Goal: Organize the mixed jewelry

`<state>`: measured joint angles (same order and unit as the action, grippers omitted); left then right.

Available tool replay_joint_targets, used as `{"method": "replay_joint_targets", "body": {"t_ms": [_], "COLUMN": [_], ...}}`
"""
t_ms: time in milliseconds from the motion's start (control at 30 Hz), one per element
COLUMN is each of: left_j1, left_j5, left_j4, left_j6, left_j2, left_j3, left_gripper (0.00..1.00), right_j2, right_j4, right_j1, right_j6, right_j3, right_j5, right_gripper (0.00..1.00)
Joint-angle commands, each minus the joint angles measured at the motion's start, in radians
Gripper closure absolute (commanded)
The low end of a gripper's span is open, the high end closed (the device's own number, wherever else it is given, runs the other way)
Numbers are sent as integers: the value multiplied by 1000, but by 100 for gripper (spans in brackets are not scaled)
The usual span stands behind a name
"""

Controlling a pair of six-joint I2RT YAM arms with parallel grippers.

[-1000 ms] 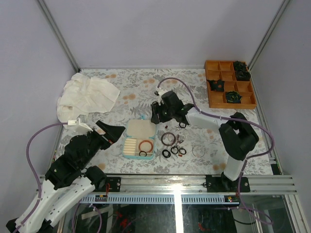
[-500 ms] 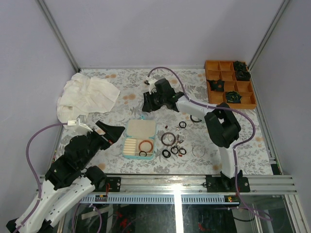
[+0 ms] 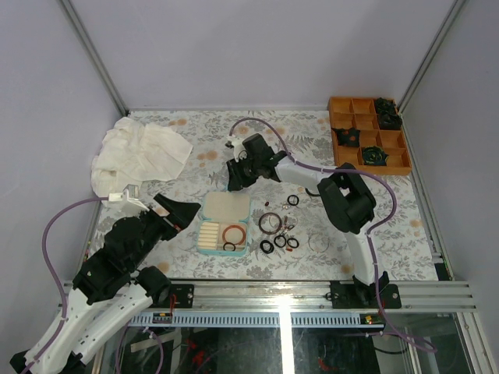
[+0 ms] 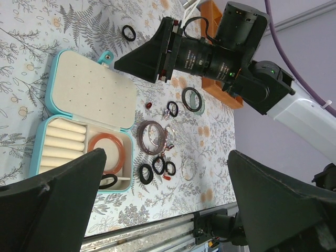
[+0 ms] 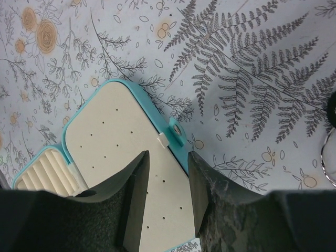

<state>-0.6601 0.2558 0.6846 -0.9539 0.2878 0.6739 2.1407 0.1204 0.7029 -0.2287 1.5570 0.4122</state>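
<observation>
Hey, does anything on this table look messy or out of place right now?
Yes: black rings and thin bangles lie scattered loose right of the open teal case; a white cloth sits crumpled far left.

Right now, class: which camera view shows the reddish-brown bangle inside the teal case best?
Left wrist: the reddish-brown bangle lies large and only partly blocked. Top external shows it small; right wrist shows the case lid and some cream rolls, but not the bangle.

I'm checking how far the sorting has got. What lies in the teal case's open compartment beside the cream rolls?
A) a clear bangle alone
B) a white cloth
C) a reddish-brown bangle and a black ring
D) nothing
C: the left wrist view shows a reddish-brown bangle and a black ring in the teal case, beside the cream rolls.
</observation>
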Motion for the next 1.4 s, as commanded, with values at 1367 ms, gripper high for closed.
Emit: {"method": "replay_joint_targets", "body": {"t_ms": [1367], "left_j1": [4], "left_j5": [27], "left_j4": [-60], "left_j6": [22], "left_j2": [41], "left_j3": [-3], "left_gripper": [0], "right_j2": [64], "right_j4": [50], "right_j1": [62], "right_j6": [87], "right_j3": [120], "right_j5": [-44], "right_gripper": [62]}}
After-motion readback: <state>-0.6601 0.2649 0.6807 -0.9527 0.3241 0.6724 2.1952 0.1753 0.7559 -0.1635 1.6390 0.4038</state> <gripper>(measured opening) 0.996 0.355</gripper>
